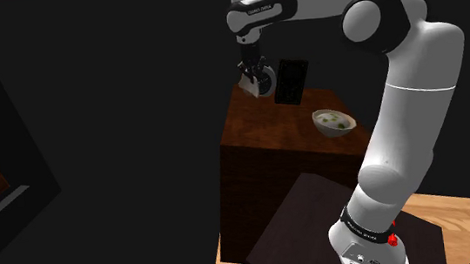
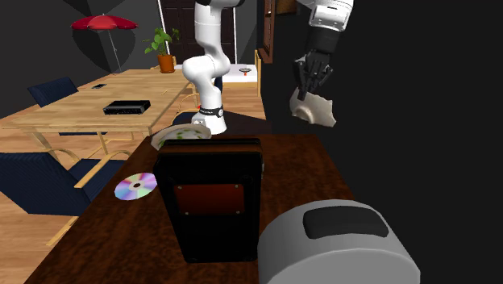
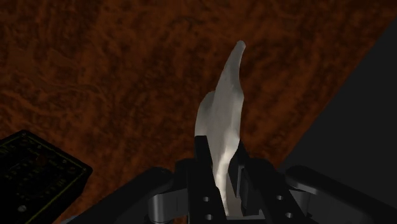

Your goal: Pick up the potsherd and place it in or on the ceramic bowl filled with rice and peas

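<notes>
The white arm with dark joints (image 1: 405, 94) reaches up from its dark box stand (image 1: 311, 221). Its black two-finger gripper (image 1: 255, 76) hangs over the far corner of a dark reddish-brown wooden table (image 1: 272, 123), fingers closed on a pale, curved potsherd (image 1: 266, 86). Just beside it, at the table's far edge, stands an upright black rectangular box (image 1: 293, 81). A white ceramic bowl of rice and peas (image 1: 335, 123) sits near the edge closest to the arm.

Potsherd (image 2: 316, 110) in pincer (image 2: 307, 90) above table (image 2: 298, 173), bowl (image 1: 334, 122) on table nearer stand (image 1: 303, 226)
</notes>
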